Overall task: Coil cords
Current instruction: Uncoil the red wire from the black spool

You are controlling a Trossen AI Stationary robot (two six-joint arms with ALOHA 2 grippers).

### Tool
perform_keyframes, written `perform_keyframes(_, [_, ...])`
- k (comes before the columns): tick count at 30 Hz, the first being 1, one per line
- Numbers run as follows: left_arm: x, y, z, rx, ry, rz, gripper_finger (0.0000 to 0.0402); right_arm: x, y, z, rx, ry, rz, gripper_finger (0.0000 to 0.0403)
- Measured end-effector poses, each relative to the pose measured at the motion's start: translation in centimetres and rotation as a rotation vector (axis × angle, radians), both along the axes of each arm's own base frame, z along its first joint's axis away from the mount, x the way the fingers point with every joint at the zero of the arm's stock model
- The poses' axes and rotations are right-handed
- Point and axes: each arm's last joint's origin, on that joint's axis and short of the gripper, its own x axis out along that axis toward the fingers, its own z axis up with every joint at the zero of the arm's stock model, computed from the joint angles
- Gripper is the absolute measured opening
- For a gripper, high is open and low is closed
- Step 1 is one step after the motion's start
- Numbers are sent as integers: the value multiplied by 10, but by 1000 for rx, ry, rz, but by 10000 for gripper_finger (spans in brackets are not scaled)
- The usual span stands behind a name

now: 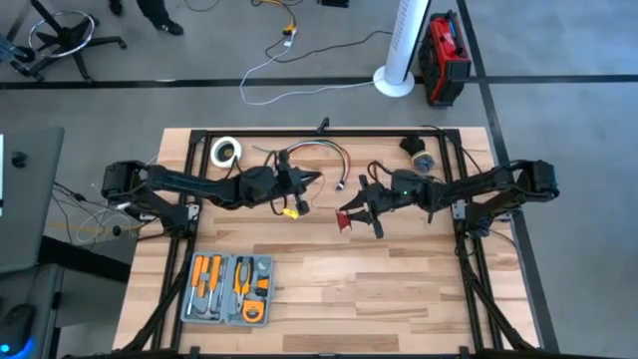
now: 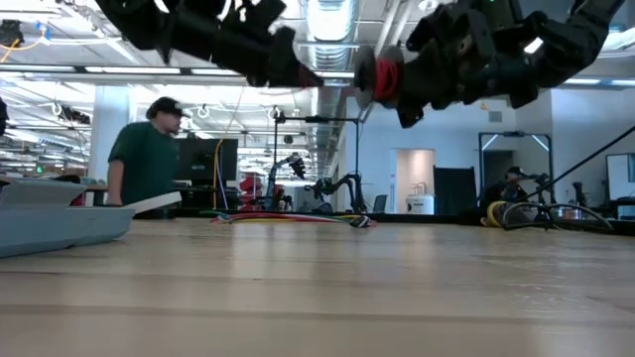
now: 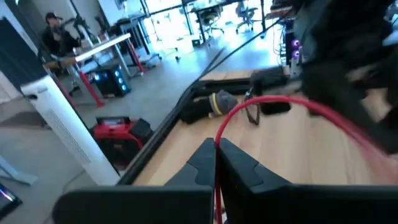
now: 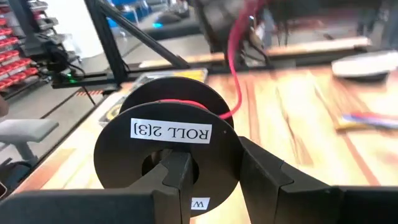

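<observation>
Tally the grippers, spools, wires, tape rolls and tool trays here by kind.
grippers: 2, the left gripper and the right gripper
spool: 1
red wire: 1
multicoloured wire bundle: 1
tape roll: 1
tool tray: 1
total: 7

It was a robotics lab: wooden workbench point(image 1: 329, 289), grey tray of orange-handled tools point(image 1: 230, 290), other robot arms point(image 2: 342, 188) behind, exposed ceiling ducts point(image 2: 332, 20).
</observation>
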Motion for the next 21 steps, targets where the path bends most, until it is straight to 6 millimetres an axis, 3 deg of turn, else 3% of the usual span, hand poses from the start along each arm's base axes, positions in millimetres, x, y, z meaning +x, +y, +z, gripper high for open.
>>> perform_keyframes(13, [-33,-48,71,144,-189,-229,0,-5,-25,-9,79,109,-236,108])
perform_keyframes(17, [-39,-61,74,138,-178,-400,0,-6,-31,-9,66,104,-354,108])
perform_keyframes(21, [-40,-70,60,106,-51,-598,0,-6,-35,-6,40,65,-473,108])
